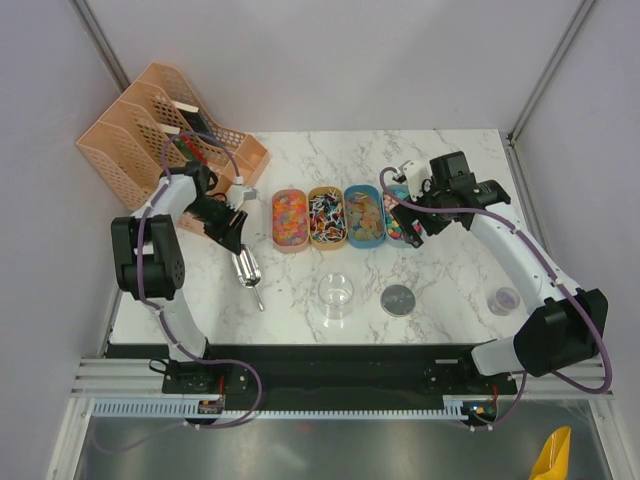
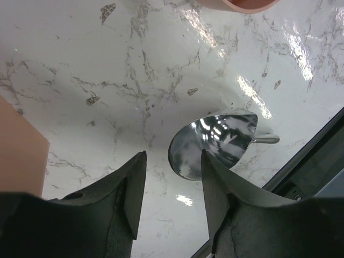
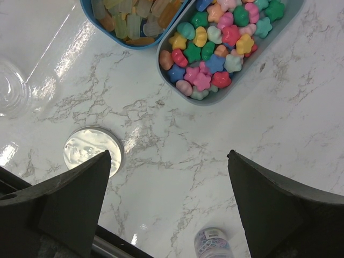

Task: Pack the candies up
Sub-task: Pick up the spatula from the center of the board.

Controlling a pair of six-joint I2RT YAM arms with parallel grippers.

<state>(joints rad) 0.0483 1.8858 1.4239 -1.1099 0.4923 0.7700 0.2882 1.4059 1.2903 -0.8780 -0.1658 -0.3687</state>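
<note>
Candies (image 1: 327, 217) are all sitting in the row of four oval trays (image 1: 290, 248) in the middle of the white marble-look table (image 1: 450, 270); none in the clear round jar (image 1: 335, 295) as far as I can see, and its grey lid (image 1: 398, 299) is lying beside it, so packing hasn't really got going.

Left gripper (image 2: 172, 153) is about half open with nothing in it; the shiny metal scoop (image 2: 215, 140) lies on the table just past its fingertips, on the near-edge side, bowl end closest. Scoop's long axis runs from the bowl toward the near edge and a bit to the right in the top view; the handle points away from the jaws. Can't tell if a finger is grazing the bowl; looks apart to me. My guess is grabbing that scoop comes next, and the left arm is by far the nearer one. The trays are off to its right.

Right gripper (image 3: 166, 158) is spread as wide as it goes, holding nothing, hanging over bare table just beside the blue tray of star-shaped sweets (image 3: 215, 48); lid off to one side of it in its wrist view.

Tricky bit, I reckon: the handle seems to lie roughly along the line the left jaws close on, so the wrist may need a turn to pinch across it.
</note>
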